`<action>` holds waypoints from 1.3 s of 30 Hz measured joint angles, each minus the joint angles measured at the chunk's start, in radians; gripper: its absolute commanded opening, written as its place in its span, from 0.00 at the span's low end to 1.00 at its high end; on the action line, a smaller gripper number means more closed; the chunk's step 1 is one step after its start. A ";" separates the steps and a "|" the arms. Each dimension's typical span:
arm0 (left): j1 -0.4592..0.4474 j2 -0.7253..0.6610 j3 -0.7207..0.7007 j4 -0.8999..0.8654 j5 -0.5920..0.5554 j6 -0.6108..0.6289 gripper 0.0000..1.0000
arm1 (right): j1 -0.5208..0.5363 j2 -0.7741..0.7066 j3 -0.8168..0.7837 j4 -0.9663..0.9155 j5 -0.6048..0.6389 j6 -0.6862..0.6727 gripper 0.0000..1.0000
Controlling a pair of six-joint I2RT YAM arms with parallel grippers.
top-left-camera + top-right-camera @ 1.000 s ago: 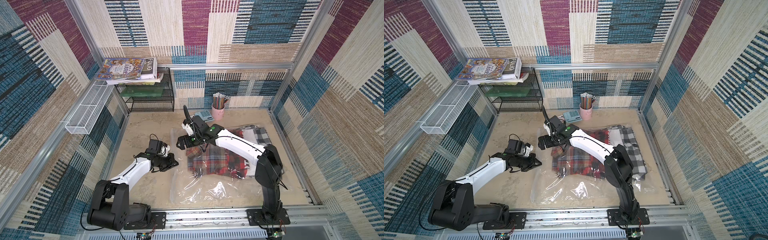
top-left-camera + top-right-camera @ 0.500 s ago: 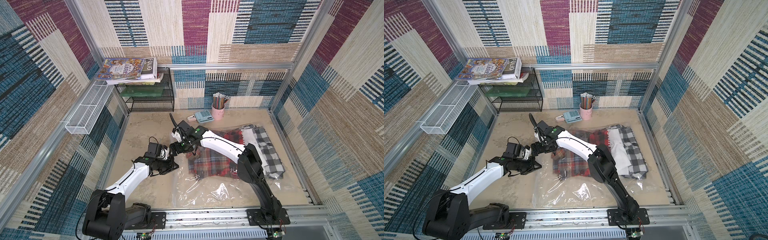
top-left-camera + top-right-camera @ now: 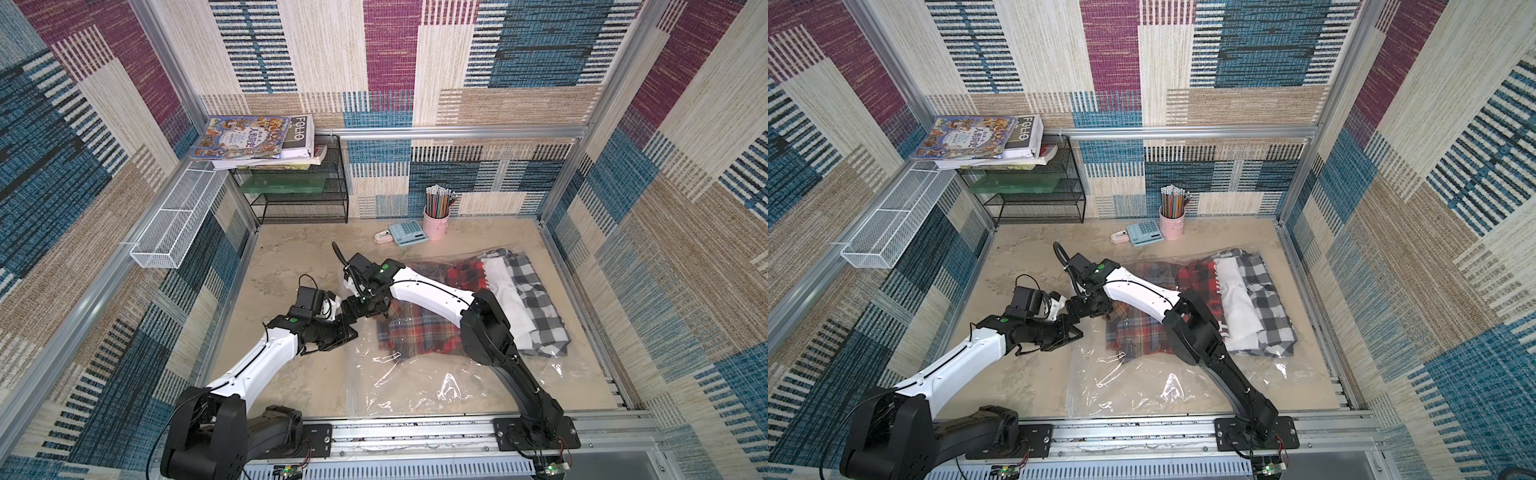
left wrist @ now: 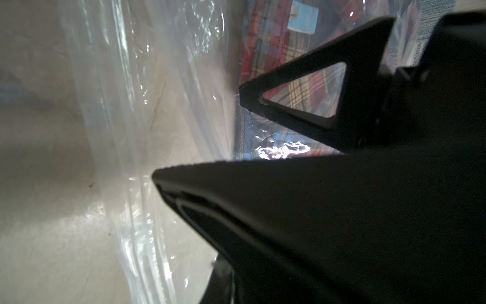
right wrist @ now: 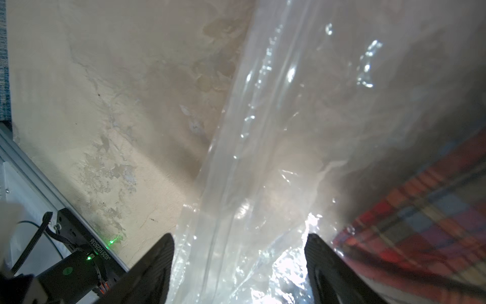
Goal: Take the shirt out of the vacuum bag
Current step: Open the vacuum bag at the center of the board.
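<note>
The clear vacuum bag (image 3: 415,386) (image 3: 1142,386) lies flat on the table. A red and blue plaid shirt (image 3: 419,336) (image 3: 1138,332) is folded inside it. My left gripper (image 3: 348,332) (image 3: 1075,332) is shut at the bag's left zip-seal edge and appears to pinch the plastic. Just behind it, my right gripper (image 3: 353,311) (image 3: 1079,311) stands open over the same edge. In the right wrist view the right gripper (image 5: 239,239) has crinkled bag (image 5: 276,131) plastic between its fingers, with the shirt (image 5: 420,223) beside them. The left wrist view shows the bag (image 4: 157,92), the shirt (image 4: 268,52) and both of the right gripper's fingers (image 4: 289,115).
White and grey checked garments (image 3: 532,307) lie in the bag's right half. A pink pencil cup (image 3: 436,220) and a calculator (image 3: 409,232) stand at the back. A black wire rack (image 3: 303,195) with books is back left, and a white wire basket (image 3: 178,224) hangs on the left wall.
My right gripper has come down and toward the front of the table, to the bag's left edge beside the left gripper, and its jaws have narrowed a little. The left gripper stays shut at the edge.
</note>
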 measured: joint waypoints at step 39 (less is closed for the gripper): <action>-0.003 -0.116 0.144 -0.060 -0.120 -0.040 0.36 | -0.043 -0.024 0.029 0.000 -0.063 0.027 0.00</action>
